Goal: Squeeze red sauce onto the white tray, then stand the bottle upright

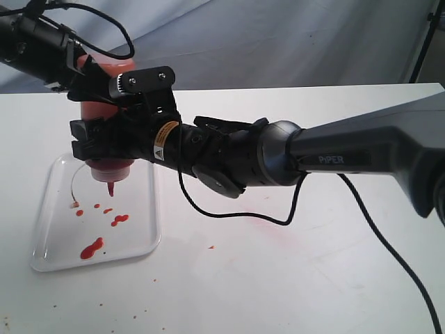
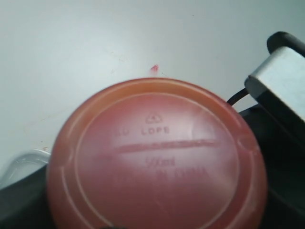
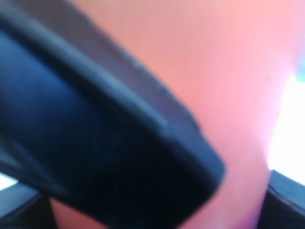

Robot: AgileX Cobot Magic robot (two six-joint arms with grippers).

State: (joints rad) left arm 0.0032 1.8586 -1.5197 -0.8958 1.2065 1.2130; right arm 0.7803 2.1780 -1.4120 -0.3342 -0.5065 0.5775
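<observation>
White worktop (image 1: 278, 285) carries the tray (image 1: 142, 233) at lower left, with sauce (image 1: 91, 248) blobs on it. Above the tray the bottle (image 1: 97, 110) hangs nozzle down. Left claw (image 1: 82, 75) and right claw (image 1: 104, 139) are both closed on its body.

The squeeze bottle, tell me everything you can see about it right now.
The translucent orange-red plastic squeeze bottle hangs upside down over the glossy white rectangular tray. Its pointed red nozzle aims down above the bright red sauce blobs, clear of them. A ribbed cap sits above the nozzle, and a thin clear tether dangles beside it. Its round base carries faint embossed lettering. The left hand clamps the base end, the right hand the body near the cap.
</observation>
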